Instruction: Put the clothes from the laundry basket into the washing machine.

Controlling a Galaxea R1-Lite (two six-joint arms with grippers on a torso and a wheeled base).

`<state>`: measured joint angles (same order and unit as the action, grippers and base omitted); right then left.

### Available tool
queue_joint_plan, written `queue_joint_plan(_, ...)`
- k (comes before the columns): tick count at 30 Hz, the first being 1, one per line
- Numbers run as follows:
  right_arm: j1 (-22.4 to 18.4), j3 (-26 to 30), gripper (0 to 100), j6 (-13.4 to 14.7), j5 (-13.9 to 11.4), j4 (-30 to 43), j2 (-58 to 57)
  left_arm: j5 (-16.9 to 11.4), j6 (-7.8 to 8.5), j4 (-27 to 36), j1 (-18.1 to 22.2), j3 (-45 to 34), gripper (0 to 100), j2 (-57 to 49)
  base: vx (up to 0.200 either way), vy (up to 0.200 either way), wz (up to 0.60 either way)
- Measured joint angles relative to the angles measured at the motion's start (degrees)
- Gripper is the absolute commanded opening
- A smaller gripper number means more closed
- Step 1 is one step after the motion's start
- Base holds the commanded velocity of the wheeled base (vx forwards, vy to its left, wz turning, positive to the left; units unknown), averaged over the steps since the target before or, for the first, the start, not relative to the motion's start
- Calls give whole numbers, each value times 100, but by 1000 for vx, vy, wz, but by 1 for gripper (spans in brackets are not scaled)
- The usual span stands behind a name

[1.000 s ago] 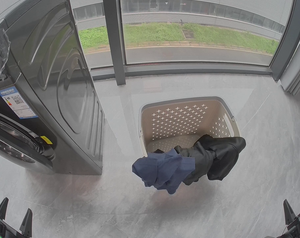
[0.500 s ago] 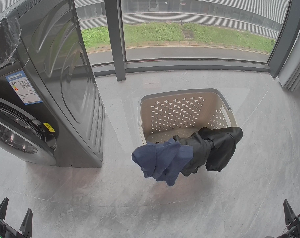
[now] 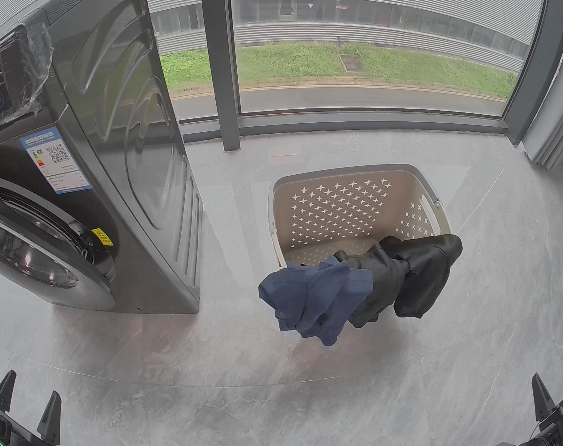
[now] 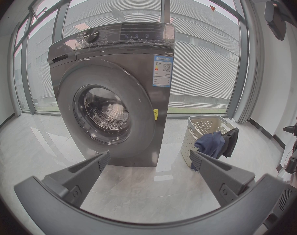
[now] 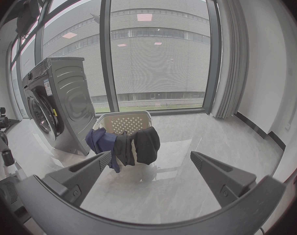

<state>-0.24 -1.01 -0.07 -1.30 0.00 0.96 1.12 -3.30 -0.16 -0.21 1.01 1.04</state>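
Pale polished floor (image 3: 232, 367) runs from the tall window (image 3: 368, 51) back to me. On it stand the washing machine (image 3: 108, 156) on my left and the laundry basket (image 3: 349, 178) near its side, with a strip of bare floor between them. A blue garment (image 3: 315, 298) and a black garment (image 3: 411, 274) lie draped over the basket's near rim and hang down its outer wall. I judge this leaves loose folds I can pinch without reaching to the bottom. My left tool (image 3: 32, 391) and right tool (image 3: 553, 373) sit low and well apart from the basket. Both have their jaws spread wide and hold nothing, which suits a grasp not yet begun. From the right wrist, the machine's round door (image 4: 102, 113) looks open to me, so I expect it need not be opened before any clothes can go in.
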Motion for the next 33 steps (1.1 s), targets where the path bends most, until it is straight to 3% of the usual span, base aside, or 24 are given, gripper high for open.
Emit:
queue_joint_plan(18, 2, 0, 100, 0, 0, -5, 0, 2, -2, 5, 5, 0, 100, -2, 0, 200, 0)
queue_joint_plan(30, 0, 0, 100, 0, 0, 2, 0, -1, -2, 0, 5, 0, 100, 0, 0, 0, 0)
queue_joint_plan(33, -5, 0, 100, 0, 0, 0, 0, 0, 0, 0, 0, 0, 100, 0, -200, 0, 0)
